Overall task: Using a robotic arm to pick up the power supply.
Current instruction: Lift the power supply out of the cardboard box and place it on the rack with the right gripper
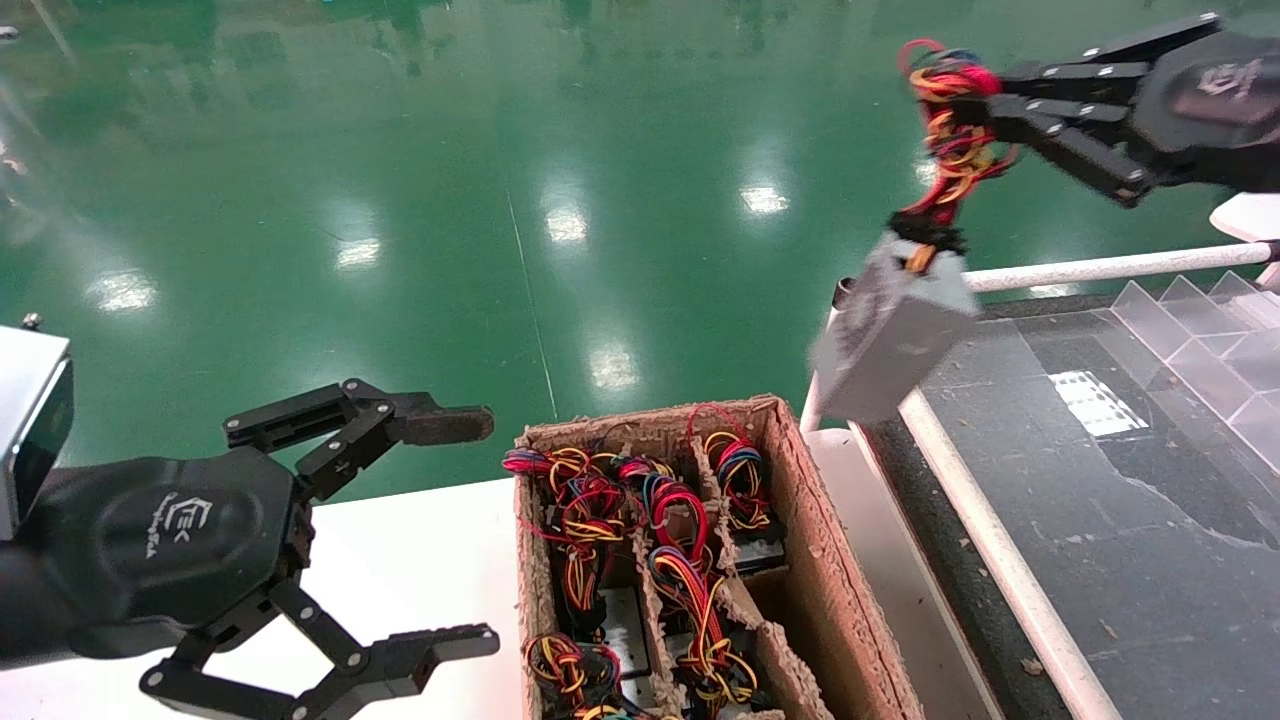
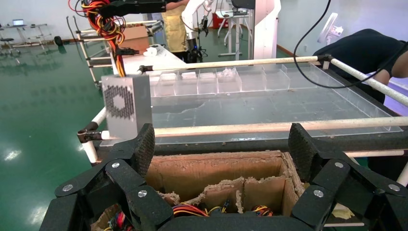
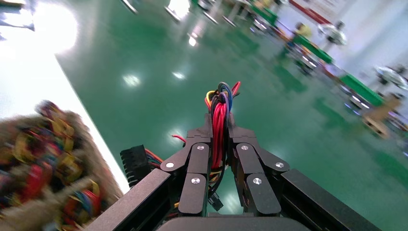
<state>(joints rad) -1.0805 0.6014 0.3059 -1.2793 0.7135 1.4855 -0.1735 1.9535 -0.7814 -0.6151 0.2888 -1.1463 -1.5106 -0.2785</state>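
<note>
Head view: the right gripper (image 1: 975,105) is raised at the upper right, above a green floor (image 1: 500,200). Its black fingers are pressed together on a wire bundle (image 1: 950,130) of red, yellow and orange strands. The power supply (image 1: 893,338), a silver-grey metal box, hangs tilted from that bundle, clear of everything beneath it, over the near corner of a dark conveyor table (image 1: 1150,520) edged by a white rail (image 1: 1110,268). Below and to the left of it sits a cardboard box (image 1: 800,540) with dividers, holding more units with coloured wire bundles (image 1: 640,520). The box rests on a white table (image 1: 400,570). The left gripper (image 1: 465,535) sits at the lower left over that table, fingers spread wide, holding nothing.

Left wrist view: the left gripper's two textured fingers (image 2: 144,147) stand far apart, framing the cardboard box (image 2: 211,168) below. Beyond, the power supply (image 2: 127,107) hangs from its wires (image 2: 111,29), its perforated vent face towards the camera, in front of the conveyor table (image 2: 269,108) with clear plastic bins (image 2: 216,79) along the far side.

Right wrist view: the right gripper (image 3: 222,139) has its fingers closed tight on the wire bundle (image 3: 220,125), red strands running up between them. A black connector (image 3: 134,163) shows beside the fingers. The power supply's body is out of sight here.
</note>
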